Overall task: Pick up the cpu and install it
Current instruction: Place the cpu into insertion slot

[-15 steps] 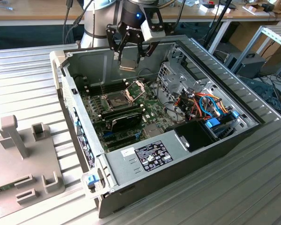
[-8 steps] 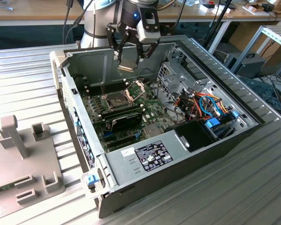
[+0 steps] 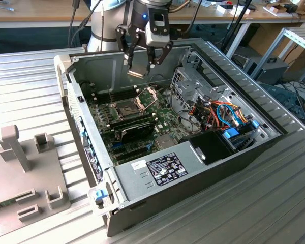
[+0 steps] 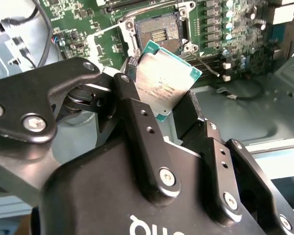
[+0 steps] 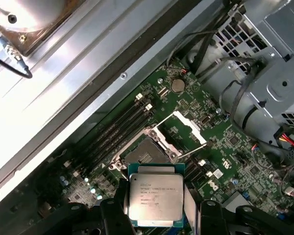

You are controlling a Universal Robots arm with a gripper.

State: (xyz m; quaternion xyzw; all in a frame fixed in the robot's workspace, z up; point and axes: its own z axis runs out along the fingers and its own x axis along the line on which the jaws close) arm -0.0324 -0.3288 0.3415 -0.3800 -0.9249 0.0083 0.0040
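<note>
Above the open computer case (image 3: pixel 142 203), over the green motherboard (image 3: pixel 165 116) and its empty socket (image 3: pixel 128 107), the gripper (image 3: pixel 140 68) is clamped on the cpu (image 3: pixel 136 72), so pickup looks done, installation not yet.

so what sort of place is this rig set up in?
Probably a robotics lab or workshop: an open computer case sits on a ribbed metal table, wooden desks with cables stand behind, and the gripper holds the cpu above the motherboard.
</note>
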